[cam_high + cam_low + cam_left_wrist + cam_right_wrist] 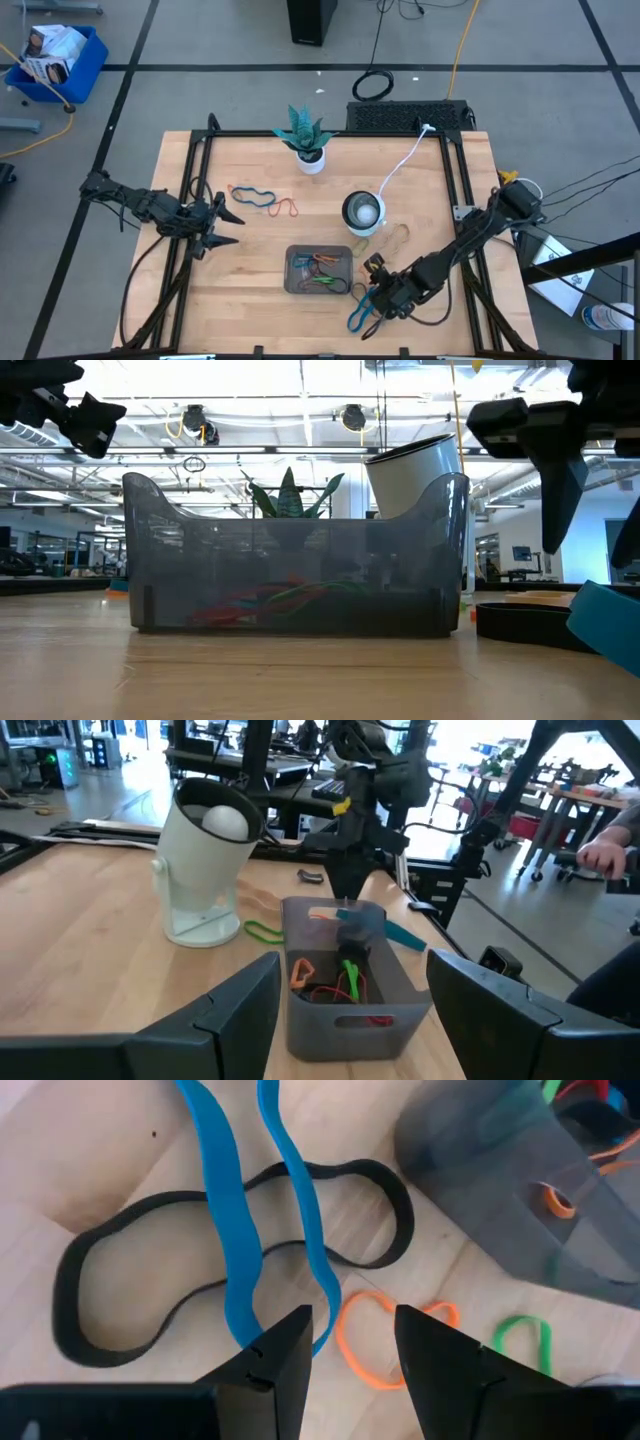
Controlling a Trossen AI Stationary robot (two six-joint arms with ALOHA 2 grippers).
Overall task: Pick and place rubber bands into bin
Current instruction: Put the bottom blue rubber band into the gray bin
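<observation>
2 arms: right claw (383,297) low over the table's near right part, just beside the bin's right end; left claw (222,222) waiting near the left side, well apart from the bin.
Right claw state: fingers (270,1355) parted with a gap between them and nothing clamped; 1 finger hovers over the end of the blue band (232,1230).
Left claw state: fingers (225,1010) spread wide, holding nothing, pointed across the table toward the bin.
Bin: dark grey tray (296,285) near the table's middle front, already holding several red, orange and green bands (322,270).
Key relation: the blue band (360,316) lies directly under and ahead of the right claw, its long axis running away from the fingers; the right arm is by far the nearer one.
Crossing items: a black band (90,1280) lies under the blue one and crosses it, so a pinch there may catch both.
Close by: a small orange band (365,1345) and a small green band (520,1338) lie on the wood between the claw and the bin wall (480,1170).
Left-side leftovers: a blue band (252,195) and a red band (287,208) lie near the left claw.
Other things: white cup (362,212) behind the bin, potted plant (304,135) at the far edge, white cable (405,160).
Obstruction: the bin's near wall stands between the blue band and the drop spot, so a lift looks necessary first.
</observation>
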